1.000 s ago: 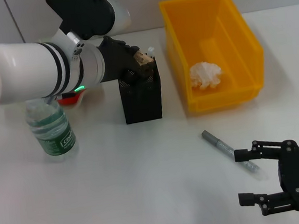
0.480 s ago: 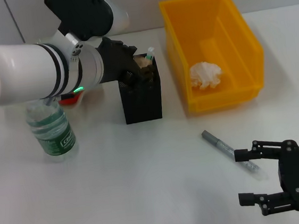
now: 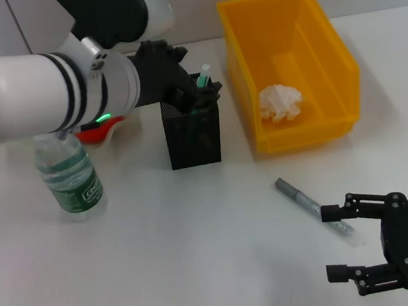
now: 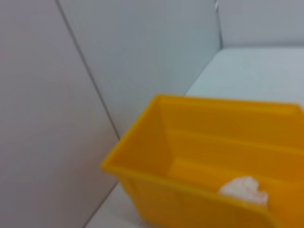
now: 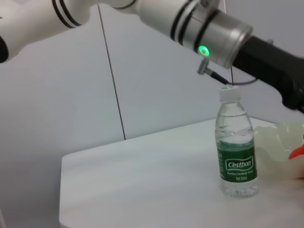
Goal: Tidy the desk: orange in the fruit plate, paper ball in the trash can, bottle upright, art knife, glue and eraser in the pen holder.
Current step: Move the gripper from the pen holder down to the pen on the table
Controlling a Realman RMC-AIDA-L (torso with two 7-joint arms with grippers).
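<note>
Head view: left gripper [image 3: 192, 94] over pen holder [image 3: 193, 136], finger state not discernible; glue [image 3: 204, 75] poking from holder. Right gripper [image 3: 345, 244] spread, idle at near right by art knife [image 3: 313, 206]. Retract straight up (avoid tipping holder).

Right wrist view: bottle [image 5: 236, 145] upright.

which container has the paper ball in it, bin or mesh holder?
The yellow bin: the white paper ball lies on its floor. The black mesh pen holder shows only a green-tipped item, with the left gripper at its rim.
</note>
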